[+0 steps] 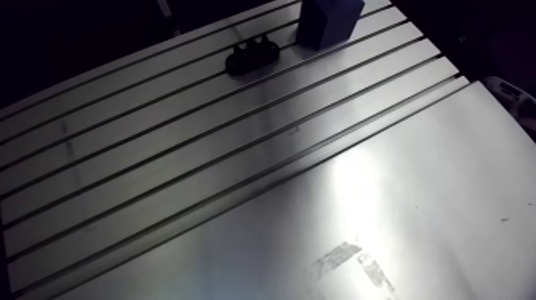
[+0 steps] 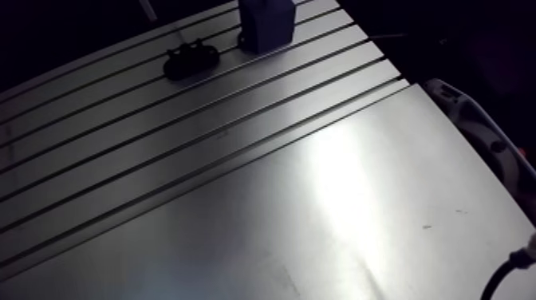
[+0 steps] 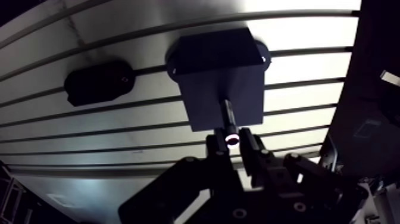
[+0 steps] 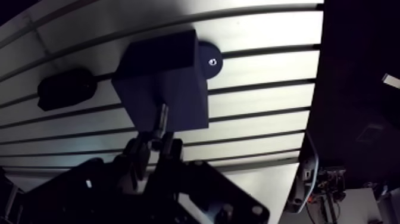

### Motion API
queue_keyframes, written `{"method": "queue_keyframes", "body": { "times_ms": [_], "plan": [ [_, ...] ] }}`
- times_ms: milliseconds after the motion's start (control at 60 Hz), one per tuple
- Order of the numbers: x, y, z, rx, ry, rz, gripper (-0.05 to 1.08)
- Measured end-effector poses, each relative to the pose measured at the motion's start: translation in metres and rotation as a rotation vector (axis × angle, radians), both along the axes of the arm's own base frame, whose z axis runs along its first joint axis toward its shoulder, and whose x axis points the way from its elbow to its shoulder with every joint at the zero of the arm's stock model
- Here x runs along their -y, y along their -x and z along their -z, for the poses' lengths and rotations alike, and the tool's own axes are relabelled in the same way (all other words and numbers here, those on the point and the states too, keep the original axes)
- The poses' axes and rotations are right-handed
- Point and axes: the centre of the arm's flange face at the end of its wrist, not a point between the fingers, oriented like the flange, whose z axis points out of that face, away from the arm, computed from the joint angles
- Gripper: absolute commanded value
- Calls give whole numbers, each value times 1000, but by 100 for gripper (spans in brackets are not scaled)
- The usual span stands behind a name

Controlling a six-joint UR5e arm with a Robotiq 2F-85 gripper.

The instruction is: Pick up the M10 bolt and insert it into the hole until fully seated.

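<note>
the pincer [image 3: 231,143] grips the m10 bolt [image 3: 227,116] at its head, shank pointing at the dark block [image 3: 217,65].

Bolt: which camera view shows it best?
The wrist view: the bolt sits clamped in the gripper, shank pointing at the dark block. The arm view shows the block and the slotted table, but no bolt or gripper.

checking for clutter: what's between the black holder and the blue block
Only bare slotted table lies between the black holder and the blue block, seen in both arm and wrist views.
</note>
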Motion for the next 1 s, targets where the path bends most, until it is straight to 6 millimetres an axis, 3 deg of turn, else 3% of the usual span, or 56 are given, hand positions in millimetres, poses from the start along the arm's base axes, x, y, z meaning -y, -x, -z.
{"method": "queue_keyframes", "body": {
  "times_ms": [700,867,900,917,933,950,967,983,1000],
  "plan": [
    [1,0,4,5,4,-1,106],
    [2,-1,6,9,7,0,100],
    [2,-1,7,10,7,0,95],
    [2,-1,7,10,8,0,81],
    [2,-1,8,11,8,0,81],
    [3,-1,8,11,8,0,57],
    [3,-2,8,12,9,0,57],
    [3,-2,8,12,9,0,26],
    [3,-2,9,13,10,-1,4]
  ]
}}
